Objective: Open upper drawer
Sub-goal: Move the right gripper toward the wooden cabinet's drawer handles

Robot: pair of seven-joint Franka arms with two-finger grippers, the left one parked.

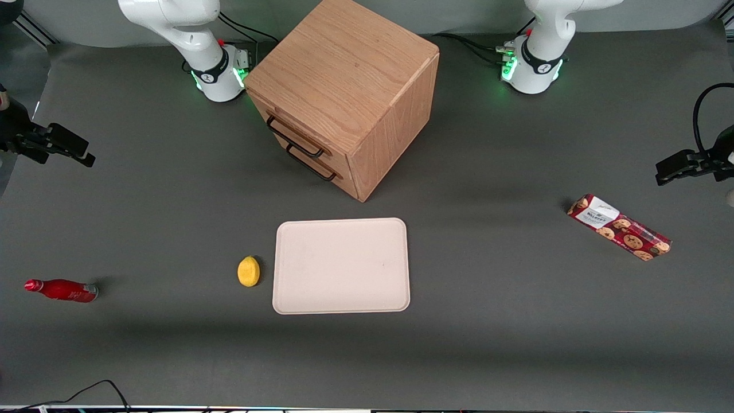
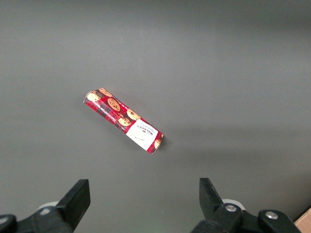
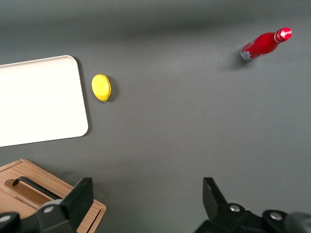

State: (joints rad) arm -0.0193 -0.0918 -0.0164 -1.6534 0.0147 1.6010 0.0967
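Note:
The oak cabinet [image 1: 344, 86] stands on the table with its front turned toward the working arm's end. The upper drawer [image 1: 274, 115] is pushed in, its black bar handle [image 1: 293, 139] just above the lower drawer's handle [image 1: 312, 166]. My right gripper [image 1: 74, 150] hangs open and empty above the table toward the working arm's end, well apart from the cabinet. In the right wrist view the gripper [image 3: 146, 194] has wide-spread fingers [image 3: 80, 196] over bare table, beside a cabinet corner [image 3: 58, 206] and a black handle [image 3: 29, 187].
A pale tray [image 1: 342, 265] lies nearer the front camera than the cabinet, with a lemon [image 1: 248, 271] beside it. A red bottle [image 1: 62, 290] lies toward the working arm's end. A cookie box [image 1: 619, 227] lies toward the parked arm's end.

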